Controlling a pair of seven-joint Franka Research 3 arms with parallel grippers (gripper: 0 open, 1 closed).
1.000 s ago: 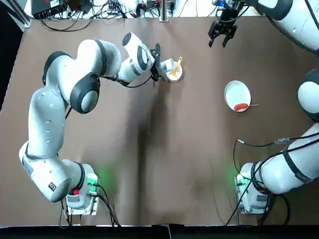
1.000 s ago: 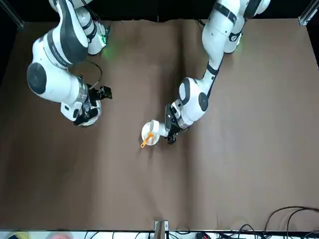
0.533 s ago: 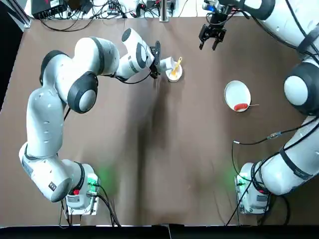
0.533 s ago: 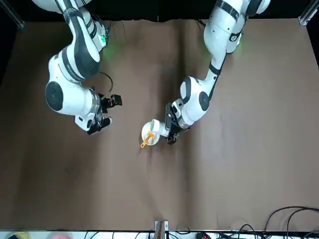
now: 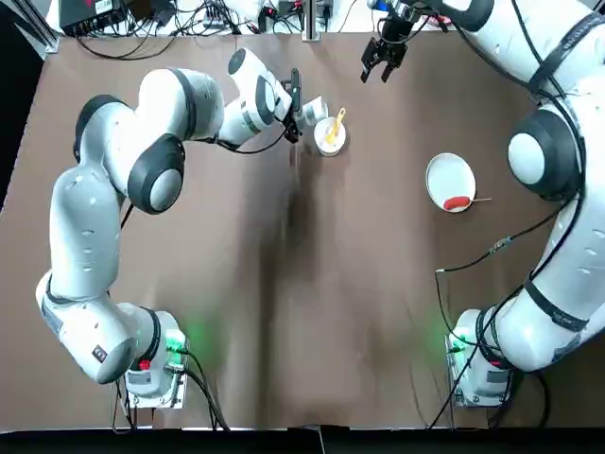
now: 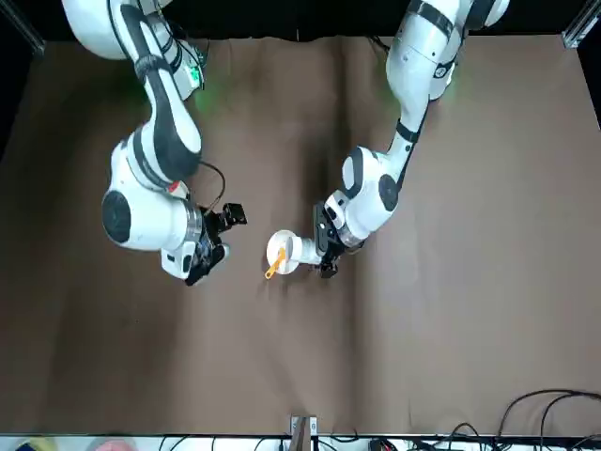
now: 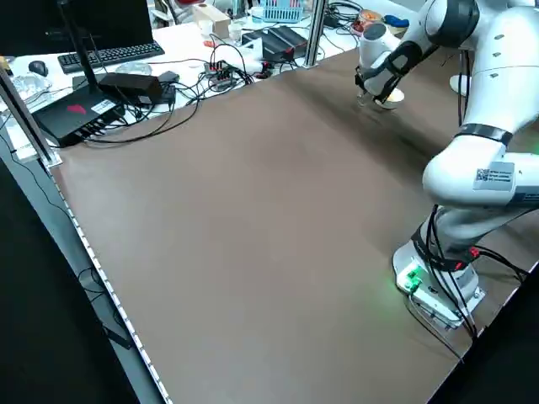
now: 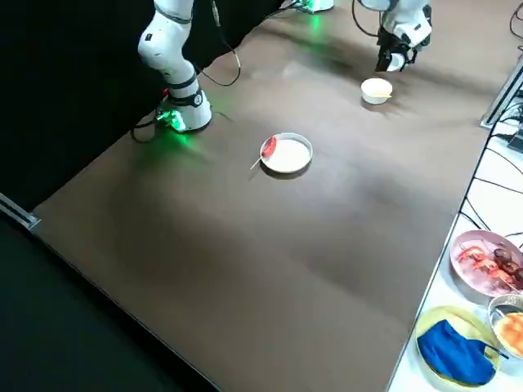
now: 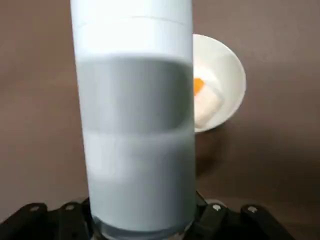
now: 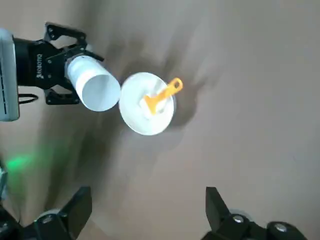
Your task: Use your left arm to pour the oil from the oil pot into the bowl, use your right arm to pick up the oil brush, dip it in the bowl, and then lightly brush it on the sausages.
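oil pot [image 5: 313, 111] crowding bowl [image 5: 330, 138], flat white plate elsewhere

Right end effector [image 5: 375, 64]: moved across the far side of the bench, from out beyond the flat white plate [image 5: 450, 179] to a spot near the small cream-white bowl [image 5: 330, 135]; fingers spread, empty. Right arm's elbow swung in with it.

Left end effector [image 5: 295, 93]: shifted slightly toward the far edge, carrying the slim white cylindrical oil pot [image 5: 313, 108], which now lies closer to level beside the bowl.
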